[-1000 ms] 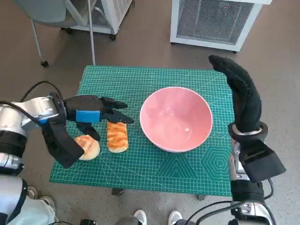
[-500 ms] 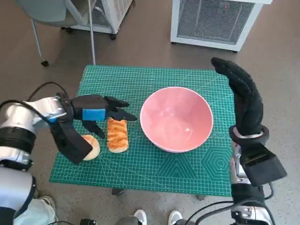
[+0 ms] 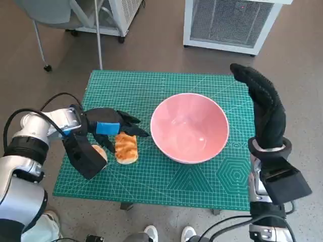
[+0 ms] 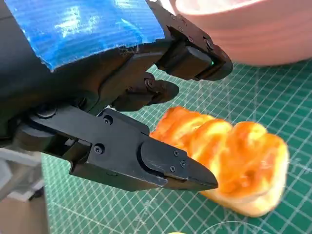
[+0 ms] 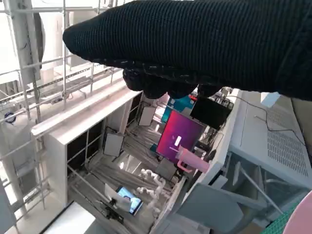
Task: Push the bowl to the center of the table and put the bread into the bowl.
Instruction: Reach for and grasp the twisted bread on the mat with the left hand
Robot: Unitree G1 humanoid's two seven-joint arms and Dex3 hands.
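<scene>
A: Where is the bread lying at this moment?

B: The twisted, glazed bread [image 3: 126, 146] is lying on the green cutting mat [image 3: 166, 85] that is covering the surface, just to the left of the pink bowl [image 3: 190, 127]. A second, rounder bun [image 3: 99, 152] is sitting beside it, partly hidden behind the black strap of the left arm.

A: And what is the left robot hand doing?

B: The left robot hand [image 3: 112, 127], with blue tape across its back, is hovering right over the far end of the bread. In the left wrist view its black fingers [image 4: 195, 59] are spreading apart above the loaf [image 4: 229, 163] with nothing between them, so it is released and grasping nothing. Whether a fingertip is touching the crust, I cannot tell.

A: Where is the bowl sitting?

B: It is standing upright, a little right of the middle of the mat, with nothing inside it.

A: And the right robot hand?

B: The gloved right robot hand [image 3: 262, 108] is pointing upward near the right edge of the mat, beside the bowl but apart from it. Its fingers are looking extended and it is holding nothing.
</scene>
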